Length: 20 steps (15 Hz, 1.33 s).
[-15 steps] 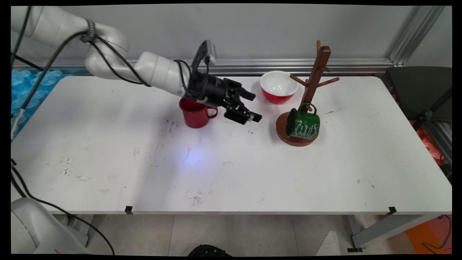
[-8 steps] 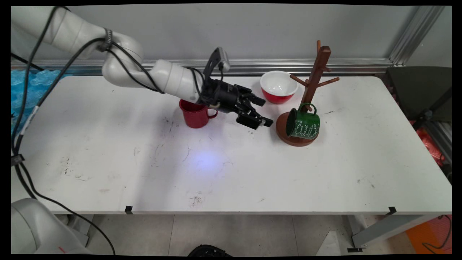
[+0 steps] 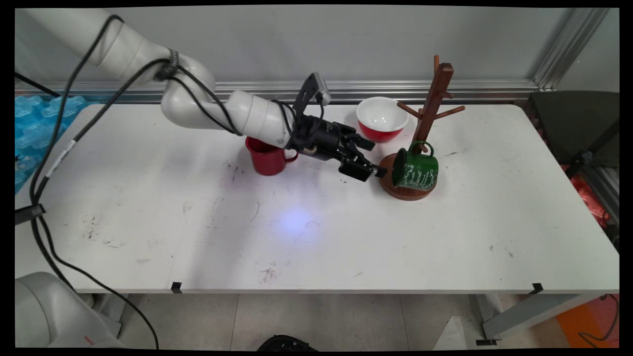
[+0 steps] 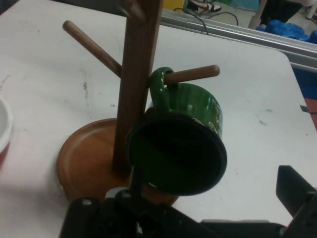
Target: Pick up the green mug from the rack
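Two spread fingers of the hand (image 3: 375,159) grasp nothing, just left of the green mug (image 3: 415,169) hanging on the wooden mug tree (image 3: 429,111). Behind sit a red mug (image 3: 267,157) and bowl (image 3: 382,118); the desk (image 3: 346,237) lies open nearward.

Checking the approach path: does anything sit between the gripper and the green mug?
Nothing. The open gripper is just short of the green mug hanging on the wooden mug tree; both views show that.
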Motion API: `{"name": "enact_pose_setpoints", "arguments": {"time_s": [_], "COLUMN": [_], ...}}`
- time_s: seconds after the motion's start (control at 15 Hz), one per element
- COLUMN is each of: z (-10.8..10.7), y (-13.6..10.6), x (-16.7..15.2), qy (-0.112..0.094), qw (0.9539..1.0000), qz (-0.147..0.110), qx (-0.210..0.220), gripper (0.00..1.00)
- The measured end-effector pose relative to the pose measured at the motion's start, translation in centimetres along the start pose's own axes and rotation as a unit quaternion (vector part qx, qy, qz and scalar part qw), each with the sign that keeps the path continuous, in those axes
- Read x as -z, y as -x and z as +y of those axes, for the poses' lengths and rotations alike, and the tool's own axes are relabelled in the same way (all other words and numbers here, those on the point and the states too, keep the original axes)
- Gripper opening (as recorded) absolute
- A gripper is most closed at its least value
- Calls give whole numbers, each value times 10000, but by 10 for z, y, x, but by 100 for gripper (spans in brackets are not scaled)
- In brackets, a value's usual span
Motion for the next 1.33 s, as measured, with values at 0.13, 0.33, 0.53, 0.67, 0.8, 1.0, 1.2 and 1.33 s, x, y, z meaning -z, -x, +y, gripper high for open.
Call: {"name": "enact_pose_setpoints", "arguments": {"time_s": [0.13,0.33,0.53,0.67,0.8,1.0,1.2,1.33], "z": [1,2,3,4,4,5,6,6], "y": [1,1,1,1,2,3,4,4], "x": [-7,-16,-23,-28,-32,-39,-44,-48], "qy": [-3,-5,-1,4,6,10,13,17], "qw": [10000,9999,9998,9997,9996,9995,9993,9992], "qz": [14,28,38,42,43,42,48,56], "qx": [48,121,184,225,265,325,369,395], "gripper": [100,100,100,100,100,100,100,100]}}
